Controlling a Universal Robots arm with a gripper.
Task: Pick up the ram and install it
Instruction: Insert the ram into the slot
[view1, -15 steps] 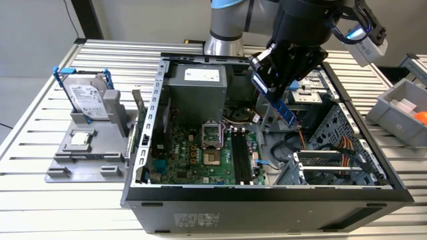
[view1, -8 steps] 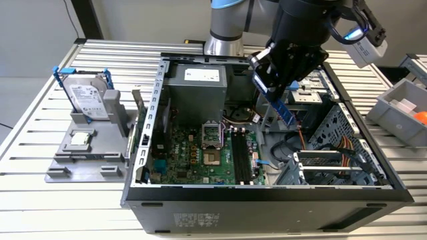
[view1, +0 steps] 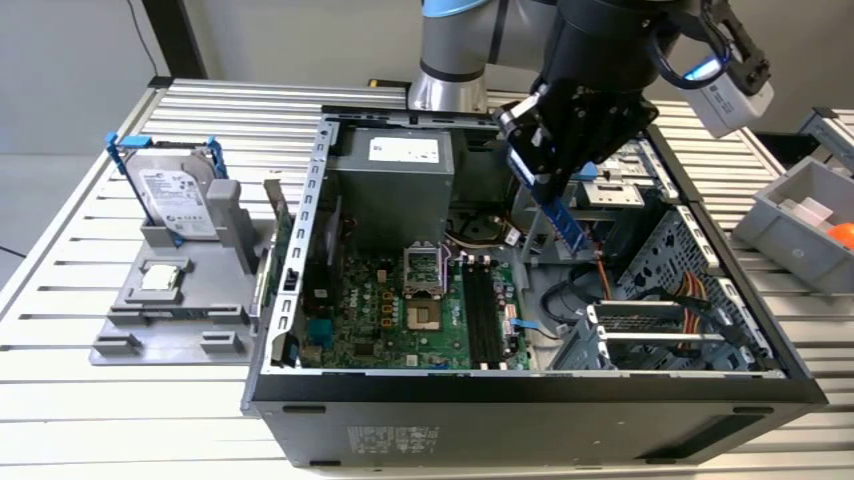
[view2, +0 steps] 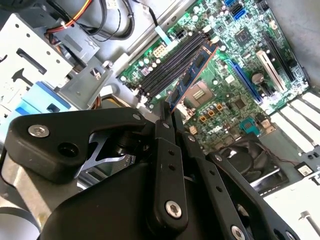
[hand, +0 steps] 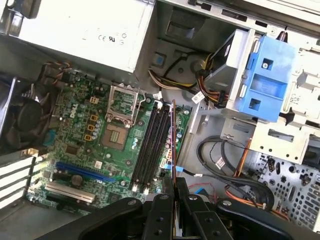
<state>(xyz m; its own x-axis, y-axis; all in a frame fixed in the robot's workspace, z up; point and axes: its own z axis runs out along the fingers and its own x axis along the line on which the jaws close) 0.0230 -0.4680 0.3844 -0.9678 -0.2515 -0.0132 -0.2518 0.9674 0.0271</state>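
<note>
My gripper (view1: 538, 170) is shut on the ram (view1: 567, 222), a thin blue stick that slants down from its fingers into the open computer case. The stick hangs above the motherboard (view1: 400, 320), well to the right of the long black slots (view1: 483, 312) in the exterior view, and is apart from them. In the second wrist view the ram (view2: 192, 75) runs out from the fingertips (view2: 161, 116) along the line of the slots (view2: 170, 67). In the first wrist view the ram (hand: 172, 135) shows edge-on beside the slots (hand: 152, 145), held by the gripper (hand: 174, 182).
A hard drive in a blue frame (view1: 174, 190) and a small silver chip (view1: 163, 277) rest on a grey stand at the exterior view's left. The case holds a power supply (view1: 400, 170), a drive cage with cables (view1: 667, 300) and a fan (view2: 245, 155). A grey bin (view1: 807, 215) stands at the right.
</note>
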